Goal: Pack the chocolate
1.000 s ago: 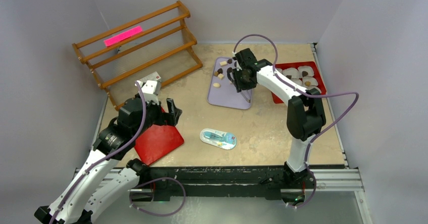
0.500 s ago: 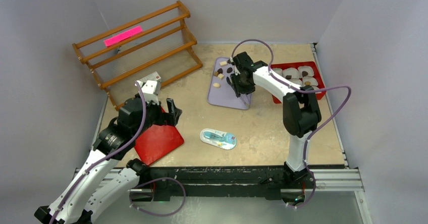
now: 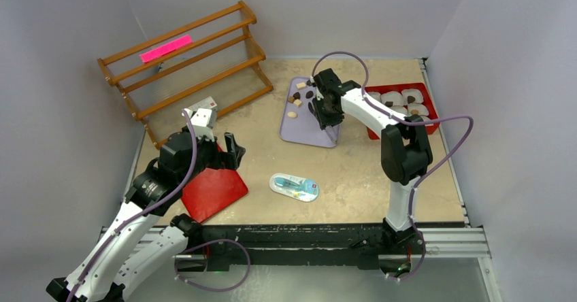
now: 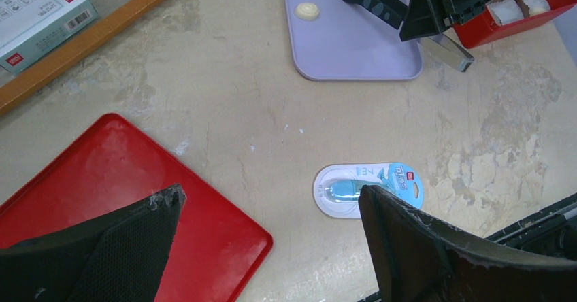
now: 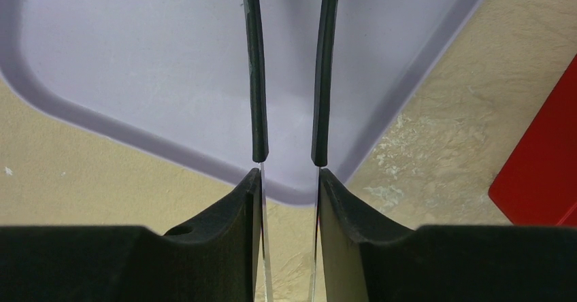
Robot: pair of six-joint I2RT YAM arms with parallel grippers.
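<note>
Right claw (image 5: 288, 179) gripped tongs (image 5: 254, 77) over lavender tray (image 3: 306, 128); tips needed centring round one chocolate (image 3: 292, 114) before squeezing. Left claw (image 4: 269, 200) wide, idle.

a wooden rack (image 3: 187, 60) with a pink strip (image 3: 165, 48) stands far left; a small white box (image 4: 41, 13) lies beside it; a blue-and-white packet (image 3: 294, 186) lies near centre.

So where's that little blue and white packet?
In the overhead view the packet lies flat on the table, front and centre, just right of the flat red board and closer to the front than the lilac tray.
</note>
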